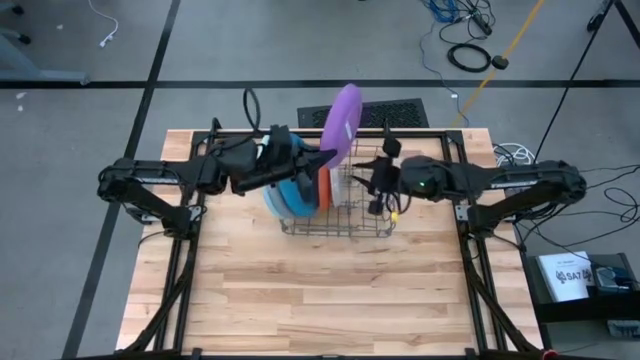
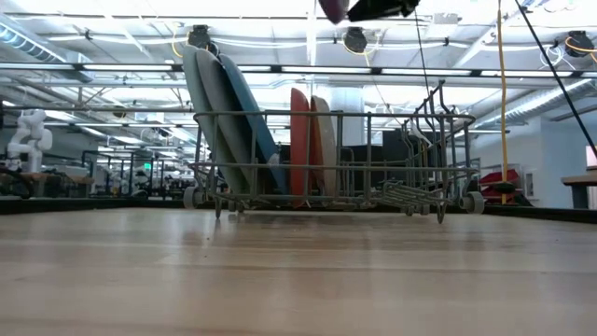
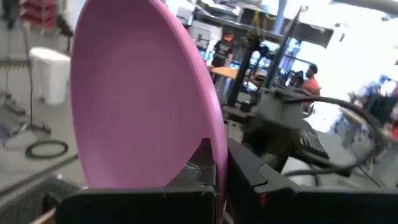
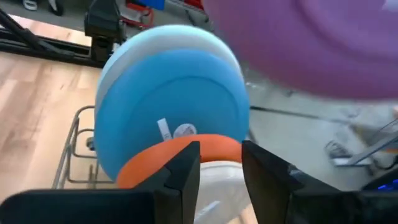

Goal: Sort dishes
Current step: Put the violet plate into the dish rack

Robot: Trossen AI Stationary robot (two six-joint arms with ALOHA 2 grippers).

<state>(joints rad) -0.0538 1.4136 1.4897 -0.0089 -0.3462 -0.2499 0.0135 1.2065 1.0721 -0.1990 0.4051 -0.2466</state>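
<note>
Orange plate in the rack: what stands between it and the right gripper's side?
In the low view, only the off-white plate stands right beside the orange plate; past it the dish rack's slots are bare. The right gripper hovers there.

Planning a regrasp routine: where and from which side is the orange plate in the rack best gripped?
Grip the orange plate at its top rim, coming from above. It stands on edge in the dish rack, flanked by the off-white plate, so only its upper edge looks free for fingers to straddle.
</note>
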